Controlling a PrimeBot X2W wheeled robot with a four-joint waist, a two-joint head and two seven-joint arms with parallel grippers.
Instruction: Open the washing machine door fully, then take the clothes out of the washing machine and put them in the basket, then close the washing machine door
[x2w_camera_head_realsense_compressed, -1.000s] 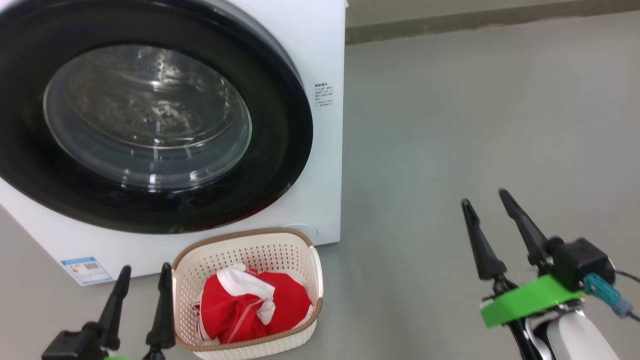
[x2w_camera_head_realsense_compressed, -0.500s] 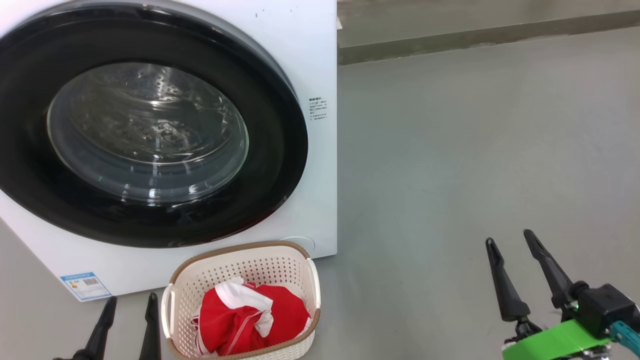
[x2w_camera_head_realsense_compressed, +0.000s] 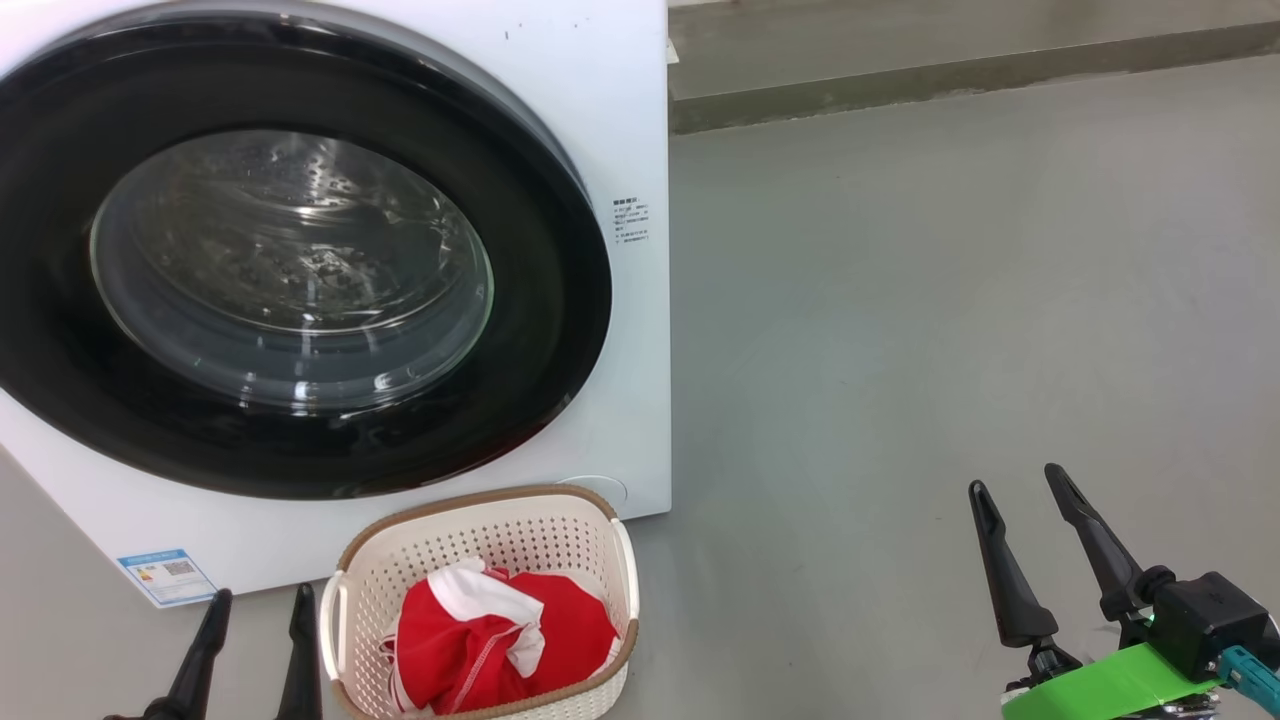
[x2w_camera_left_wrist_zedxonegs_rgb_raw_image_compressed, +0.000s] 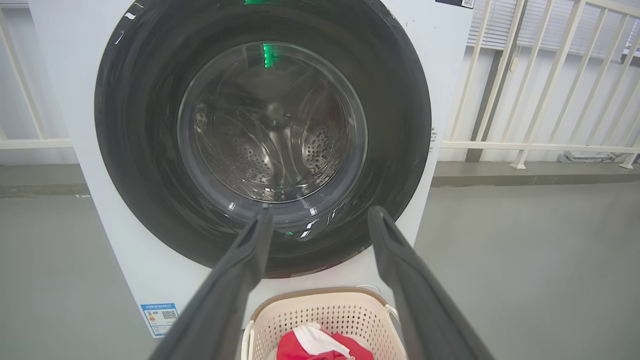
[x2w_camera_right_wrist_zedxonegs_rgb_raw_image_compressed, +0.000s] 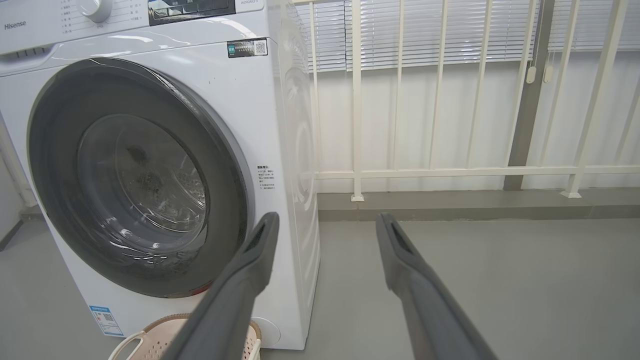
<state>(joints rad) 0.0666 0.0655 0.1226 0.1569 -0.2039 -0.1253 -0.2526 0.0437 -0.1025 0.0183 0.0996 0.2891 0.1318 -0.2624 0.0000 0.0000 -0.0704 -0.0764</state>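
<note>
The washing machine (x2w_camera_head_realsense_compressed: 625, 120) fills the upper left, its black-rimmed door (x2w_camera_head_realsense_compressed: 290, 270) lying flat against its front, shut, with the steel drum visible through the glass (x2w_camera_left_wrist_zedxonegs_rgb_raw_image_compressed: 272, 122). On the floor before it stands the cream basket (x2w_camera_head_realsense_compressed: 480, 520) holding the red clothes (x2w_camera_head_realsense_compressed: 500, 635) with white trim. My left gripper (x2w_camera_head_realsense_compressed: 258, 605) is open at the lower left, just left of the basket, holding nothing. My right gripper (x2w_camera_head_realsense_compressed: 1018, 478) is open at the lower right over bare floor, far from the machine and empty.
Grey floor (x2w_camera_head_realsense_compressed: 950, 300) spreads to the right of the washer. A low kerb (x2w_camera_head_realsense_compressed: 950, 75) and white railing (x2w_camera_right_wrist_zedxonegs_rgb_raw_image_compressed: 440, 172) run along the back wall. A blue label (x2w_camera_head_realsense_compressed: 165, 577) sits low on the washer's front.
The head camera has tilted, so the washer and basket sit lower in the picture. Both grippers have dropped toward the bottom edge and stay open. The door and clothes have not moved.
</note>
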